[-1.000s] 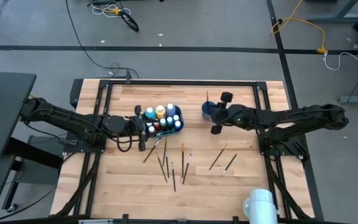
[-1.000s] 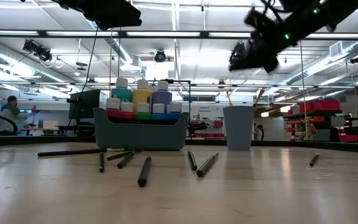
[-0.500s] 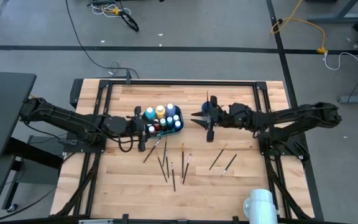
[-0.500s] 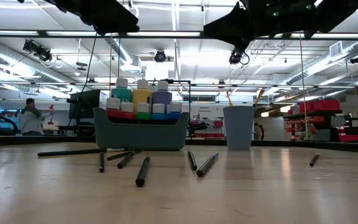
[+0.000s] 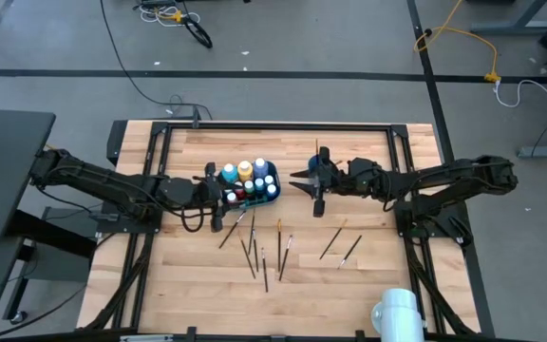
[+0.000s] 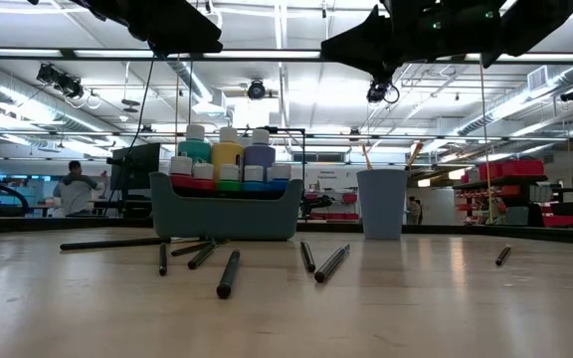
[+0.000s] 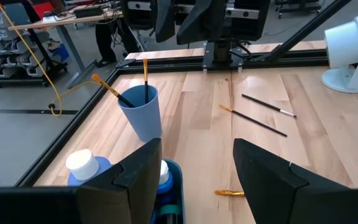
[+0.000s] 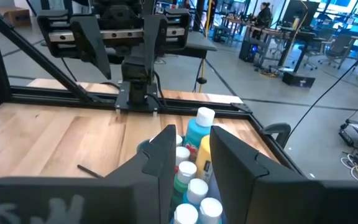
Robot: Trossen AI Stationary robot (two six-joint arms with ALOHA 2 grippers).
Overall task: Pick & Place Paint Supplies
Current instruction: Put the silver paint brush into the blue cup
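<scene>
Fingers on your left gripper [image 5: 218, 195] stand wide apart with nothing between them, parked at the end of the teal bin [image 5: 272, 193] nearest the left arm. Your right gripper [image 5: 309, 185] hangs above the counter [image 5: 368, 275] in the gap between bin and blue cup [image 5: 319, 167]; its fingers are part open and hold nothing.

Counter is pale wood planks inside a black frame, grey floor and cables around it. Low view looks into a workshop hall with ceiling lights, shelving and a person [image 6: 73, 189] far back.

Paint bottles [image 5: 245, 170] fill the bin, white caps up. Blue cup holds two paintbrushes [image 7: 145, 70], seen clearly only from the left wrist. Loose paintbrushes [image 5: 262, 256] lie scattered on the counter in front of the bin, two more [image 5: 340, 242] off toward the right arm. White lamp-like fixture [image 5: 397, 312] sits at the counter edge.

Right wrist view looks down over the bottle caps [image 8: 195, 186] toward the left arm's base; in the low view both grippers show only as dark shapes at the top.
</scene>
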